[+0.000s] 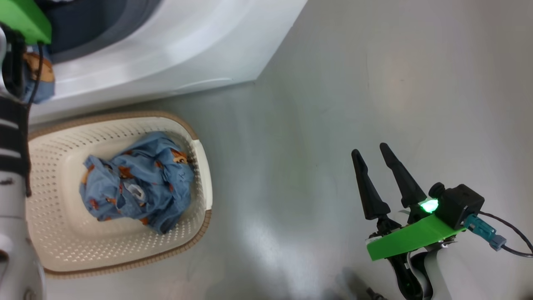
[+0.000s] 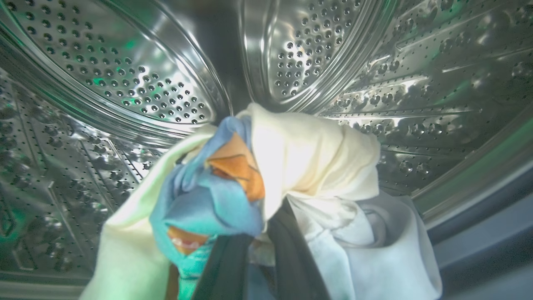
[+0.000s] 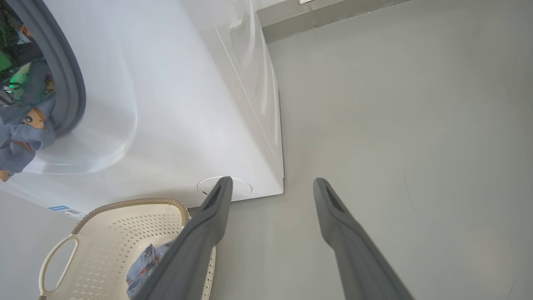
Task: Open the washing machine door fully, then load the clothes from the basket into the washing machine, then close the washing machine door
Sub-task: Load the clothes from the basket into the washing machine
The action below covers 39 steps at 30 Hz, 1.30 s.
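Clothes [image 2: 208, 204] apparently clamped in left end effector [image 2: 260, 225]; right end effector [image 1: 369, 149] apart, empty.

Floor [image 1: 374, 83]: smooth pale grey, seamless, slightly glossy.
Sheen [image 1: 266, 246]: soft bright reflection on the floor, low in the middle of the head view; the light is diffuse and even.
Hairline mark [image 3: 409, 189]: thin dark line on the floor.
Skirting [image 3: 333, 14]: darker grey band along the floor's far edge.
Wall [image 3: 277, 5]: pale strip above the skirting.
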Available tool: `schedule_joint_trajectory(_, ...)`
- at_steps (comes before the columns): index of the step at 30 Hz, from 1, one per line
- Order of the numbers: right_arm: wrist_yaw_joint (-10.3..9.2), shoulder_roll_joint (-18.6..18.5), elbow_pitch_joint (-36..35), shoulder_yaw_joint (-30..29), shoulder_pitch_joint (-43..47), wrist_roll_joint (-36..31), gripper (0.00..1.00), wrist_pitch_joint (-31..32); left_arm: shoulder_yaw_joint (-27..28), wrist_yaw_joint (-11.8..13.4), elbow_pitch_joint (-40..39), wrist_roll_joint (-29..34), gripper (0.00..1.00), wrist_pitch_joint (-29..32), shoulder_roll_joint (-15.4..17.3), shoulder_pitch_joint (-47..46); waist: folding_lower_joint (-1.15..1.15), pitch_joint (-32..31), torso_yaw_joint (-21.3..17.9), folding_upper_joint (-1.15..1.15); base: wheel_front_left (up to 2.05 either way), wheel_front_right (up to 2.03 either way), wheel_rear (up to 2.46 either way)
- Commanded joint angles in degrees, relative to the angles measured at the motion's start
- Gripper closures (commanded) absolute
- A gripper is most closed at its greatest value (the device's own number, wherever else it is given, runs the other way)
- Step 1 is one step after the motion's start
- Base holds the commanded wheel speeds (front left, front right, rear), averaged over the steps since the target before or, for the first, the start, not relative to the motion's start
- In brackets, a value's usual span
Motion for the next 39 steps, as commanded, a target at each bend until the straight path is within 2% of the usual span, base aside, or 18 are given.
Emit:
schedule_joint_trajectory(1, 0.16, 0.0, -1.3, 1.6, 0.6, 1.0, 0.00, -0.3, 0.3, -0.1, -0.9, 0.5, 1.00, 0.3, 2.7, -2.1, 0.00, 2.0, -0.7, 0.00, 0.00, 0.00, 0.00)
schedule_joint_trajectory(8, 0.16, 0.0, -1.6, 2.6, -0.2, 1.7, 0.00, -0.3, -1.4, 0.4, 1.7, 1.3, 1.00, -1.2, 3.0, -8.1, 0.00, 5.4, -1.5, 0.00, 0.00, 0.00, 0.00)
schedule_joint_trajectory(12, 0.16, 0.0, -1.6, 3.4, -0.3, 2.1, 0.00, -0.3, -2.9, 1.4, 1.2, 3.3, 1.00, -6.0, 4.7, -11.0, 0.00, 6.3, -2.2, 0.00, 0.00, 0.00, 0.00)
schedule_joint_trajectory(16, 0.16, 0.0, -1.5, 4.0, -0.5, 2.4, 0.00, -0.3, -4.2, 2.5, -2.7, 5.2, 1.00, -8.5, 5.8, -13.0, 0.00, 7.1, -2.6, 0.00, 0.00, 0.00, 0.00)
schedule_joint_trajectory(23, 0.16, 0.0, -1.4, 4.4, -1.7, 2.6, 0.00, -0.3, -5.4, 2.5, -19.3, 6.0, 1.00, -8.6, 6.9, -9.4, 0.00, 7.8, -2.7, 0.00, 0.00, 0.00, 0.00)
schedule_joint_trajectory(28, 0.16, 0.0, -1.0, 4.5, -1.9, 2.3, 0.00, -0.3, -4.3, 2.6, -16.6, 4.0, 1.00, -8.6, 6.1, -6.3, 0.00, 7.3, -2.1, 0.00, 0.00, 0.00, 0.00)
schedule_joint_trajectory(29, 0.16, 0.0, -0.9, 4.5, -1.9, 2.2, 0.00, -0.3, -4.2, 2.7, -15.7, 3.8, 0.74, -8.6, 5.9, -6.2, 0.00, 7.1, -1.9, 0.00, 0.00, 0.00, 0.00)
schedule_joint_trajectory(30, 0.16, 0.0, -0.9, 4.4, -1.9, 2.1, 0.00, -0.3, -4.1, 2.7, -14.9, 3.6, 0.00, -8.6, 5.8, -6.2, 0.00, 7.0, -1.8, 0.00, 0.00, 0.00, 0.00)
schedule_joint_trajectory(39, 0.16, 0.0, -0.3, 3.5, -2.0, 1.5, 0.00, -0.3, -4.1, 2.2, -6.9, 1.6, 0.00, -8.6, 3.5, -6.7, 0.00, 5.7, -0.2, 0.00, 0.00, 0.00, 0.00)
